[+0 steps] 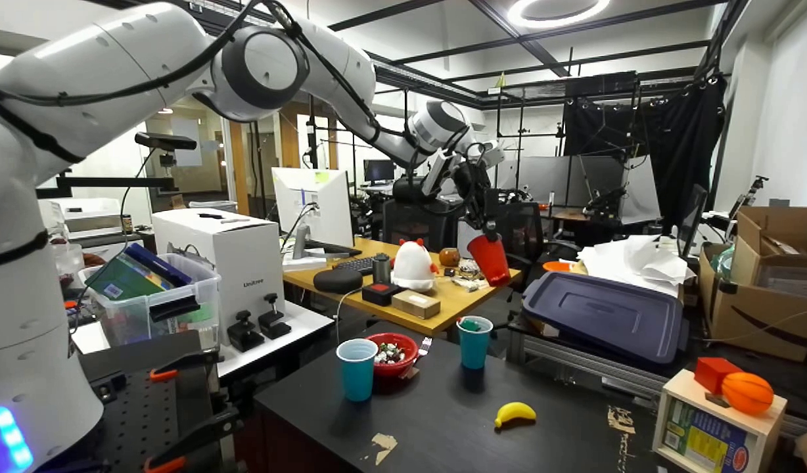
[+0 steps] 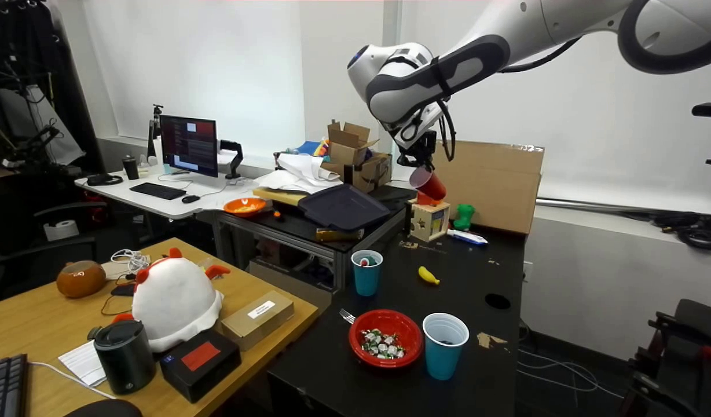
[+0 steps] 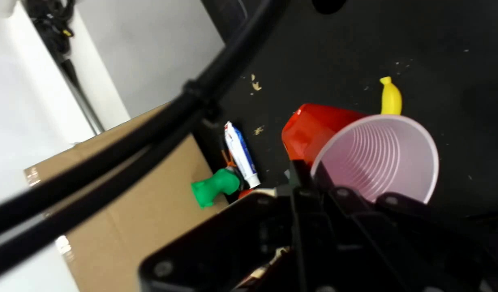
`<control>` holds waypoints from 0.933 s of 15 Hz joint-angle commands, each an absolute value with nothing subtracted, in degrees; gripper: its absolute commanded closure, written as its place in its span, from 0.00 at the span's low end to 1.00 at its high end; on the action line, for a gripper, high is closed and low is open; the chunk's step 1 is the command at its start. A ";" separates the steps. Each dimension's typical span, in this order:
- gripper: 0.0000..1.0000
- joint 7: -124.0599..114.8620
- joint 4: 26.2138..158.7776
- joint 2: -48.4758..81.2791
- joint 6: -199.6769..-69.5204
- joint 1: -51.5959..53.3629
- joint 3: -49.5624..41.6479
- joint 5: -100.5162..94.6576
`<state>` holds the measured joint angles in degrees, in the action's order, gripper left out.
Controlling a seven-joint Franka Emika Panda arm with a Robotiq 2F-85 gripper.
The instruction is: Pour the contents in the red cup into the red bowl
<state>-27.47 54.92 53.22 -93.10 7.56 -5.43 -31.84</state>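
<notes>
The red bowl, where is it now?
In an exterior view, the red bowl sits low near the middle, on the black table, with the nearer blue cup at its right and a fork at its left.

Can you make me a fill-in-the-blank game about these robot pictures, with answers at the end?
1. The gripper holds a tilted cup whose outside color is ____.
2. Altogether, ____ blue cups stand on the black table.
3. Of banana and fork, the ____ is nearer the bowl.
Missing words: red; two; fork.
</notes>
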 commanded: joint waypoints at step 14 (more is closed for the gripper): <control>0.99 -19.22 93.38 42.28 -141.23 -10.94 -1.16 14.29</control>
